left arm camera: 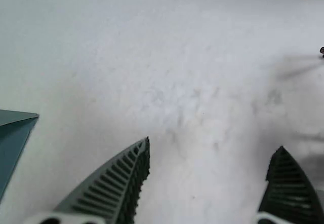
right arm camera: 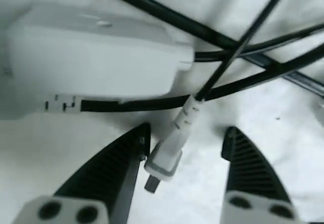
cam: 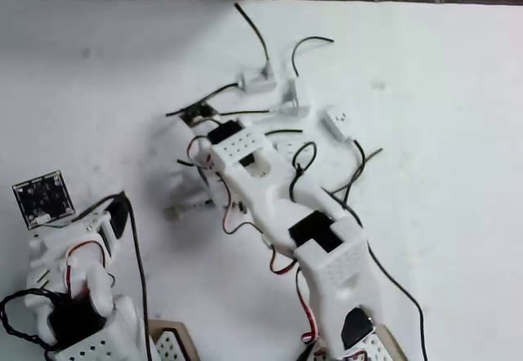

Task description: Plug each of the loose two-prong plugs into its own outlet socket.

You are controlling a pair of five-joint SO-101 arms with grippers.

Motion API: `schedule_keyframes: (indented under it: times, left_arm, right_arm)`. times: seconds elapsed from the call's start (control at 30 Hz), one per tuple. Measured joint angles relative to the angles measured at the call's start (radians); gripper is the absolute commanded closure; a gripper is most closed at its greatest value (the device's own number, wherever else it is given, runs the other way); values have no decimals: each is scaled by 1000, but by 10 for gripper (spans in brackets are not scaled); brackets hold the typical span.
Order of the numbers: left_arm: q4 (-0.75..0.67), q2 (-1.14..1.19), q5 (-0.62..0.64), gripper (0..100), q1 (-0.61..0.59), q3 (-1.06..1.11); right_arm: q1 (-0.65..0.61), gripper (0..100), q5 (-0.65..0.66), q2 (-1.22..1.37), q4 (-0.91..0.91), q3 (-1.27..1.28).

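My right gripper (right arm camera: 187,130) is open, low over the table. A small white two-prong plug (right arm camera: 163,159) on a thin black wire lies between its fingers, close to one finger (right arm camera: 121,158). Just beyond it sits a white outlet block (right arm camera: 96,62) crossed by black cables. In the high view the right arm (cam: 270,181) stretches to the table's middle, its tip near a white plug (cam: 196,116). Three white outlet sockets (cam: 257,79), (cam: 294,104), (cam: 339,122) lie past it. My left gripper (left arm camera: 213,145) is open over bare white table.
Loose black wires (cam: 261,34) trail among the sockets and under the right arm. The left arm's square black camera board (cam: 42,198) shows at the near left. A teal corner (left arm camera: 12,133) shows beside the left gripper.
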Motion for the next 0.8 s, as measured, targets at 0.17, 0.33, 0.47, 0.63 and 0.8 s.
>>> schedule_keyframes:
  times: [0.17,0.33,0.47,0.63,0.8]
  left_arm:
    - [0,0,0,642,0,0]
    - [0,0,0,642,0,0]
    - [0,0,0,642,0,0]
    - [0,0,0,642,0,0]
    - [0,0,0,642,0,0]
  right_arm:
    - [2,834,-2,0,-3,-2]
    - [2,837,-2,-14,-3,-2]
    - [2,880,-2,-15,-5,-2]
    - [2,973,-2,-17,-5,-2]
    - [0,981,-2,-18,-5,-2]
